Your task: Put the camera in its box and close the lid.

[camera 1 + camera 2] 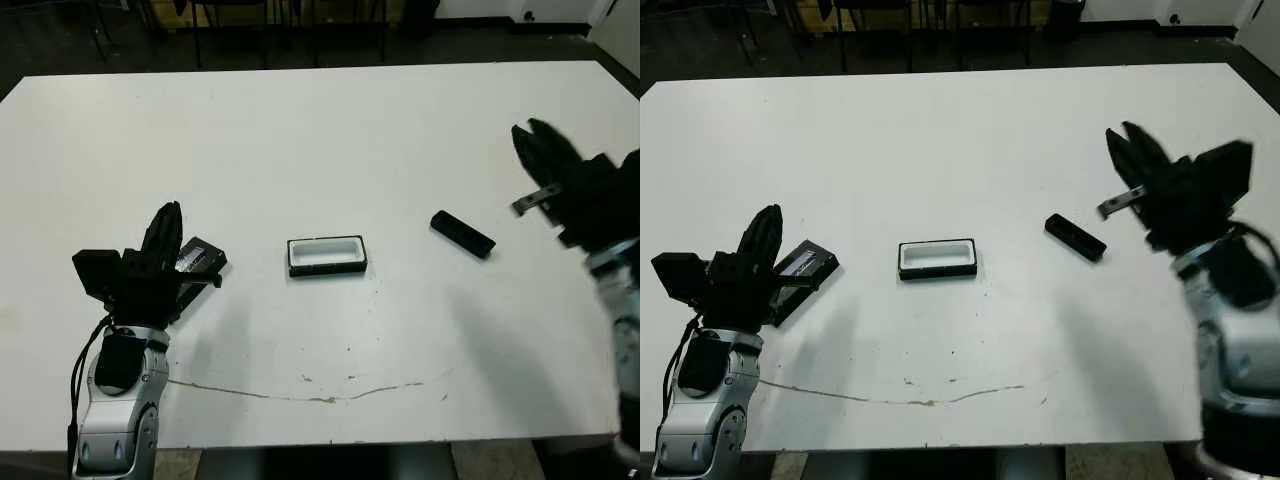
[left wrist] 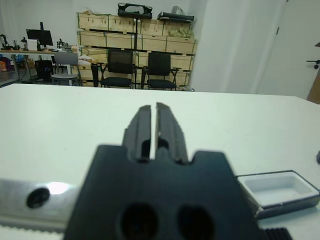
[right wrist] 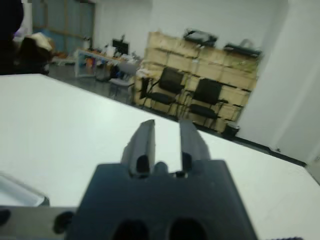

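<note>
The box (image 1: 326, 256) lies open-side-up mid-tabletop (image 1: 320, 140), its white lining bare — the camera (image 1: 462, 234) rests to its right, well apart, and the lid (image 1: 800, 268) to its left. The left pincer (image 1: 165, 229) hovers over the lid, fingers nearly together. The right pincer (image 1: 1132, 150) hangs beyond the camera, fingers narrowly parted — holding nothing.

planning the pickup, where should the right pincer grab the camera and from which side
Probably across the middle of the camera, coming down from above. It lies flat on the table as a slim bar set at a slant, apart from the box, with bare table on both long sides. So the fingers should straddle its narrow width, turned square to its slanted long axis. The right pincer hovers just beyond it, nearest of the two.
</note>
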{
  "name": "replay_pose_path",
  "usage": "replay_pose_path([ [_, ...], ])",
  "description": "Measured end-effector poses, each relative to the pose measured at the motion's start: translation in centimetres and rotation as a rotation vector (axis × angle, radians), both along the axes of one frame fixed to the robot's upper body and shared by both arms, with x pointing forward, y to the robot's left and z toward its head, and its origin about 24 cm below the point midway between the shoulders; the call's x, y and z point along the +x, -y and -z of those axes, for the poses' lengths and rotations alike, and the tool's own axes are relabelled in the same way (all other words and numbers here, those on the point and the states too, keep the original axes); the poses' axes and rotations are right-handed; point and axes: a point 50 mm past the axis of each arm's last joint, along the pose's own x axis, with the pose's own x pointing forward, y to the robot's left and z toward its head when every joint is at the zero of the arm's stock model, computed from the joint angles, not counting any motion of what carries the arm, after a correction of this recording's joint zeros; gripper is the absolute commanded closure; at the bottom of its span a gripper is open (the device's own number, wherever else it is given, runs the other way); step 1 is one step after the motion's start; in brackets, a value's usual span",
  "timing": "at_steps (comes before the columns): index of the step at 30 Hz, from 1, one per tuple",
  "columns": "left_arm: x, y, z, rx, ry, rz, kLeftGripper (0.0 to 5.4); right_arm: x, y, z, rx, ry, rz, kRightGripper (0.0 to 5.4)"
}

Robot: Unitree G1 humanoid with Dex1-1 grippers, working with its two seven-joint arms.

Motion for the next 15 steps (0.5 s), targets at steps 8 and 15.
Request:
replay_pose_path([
  [8,0.0,0.0,0.0,-0.001,-0.006,-0.001,5.4,1.3,1.4,0.0,-0.085,-0.159,-0.087,2.88],
  [15,0.0,0.0,0.0,-0.002,-0.006,0.001,5.4,2.0,1.7,0.9,-0.061,-0.282,-0.173,1.64],
])
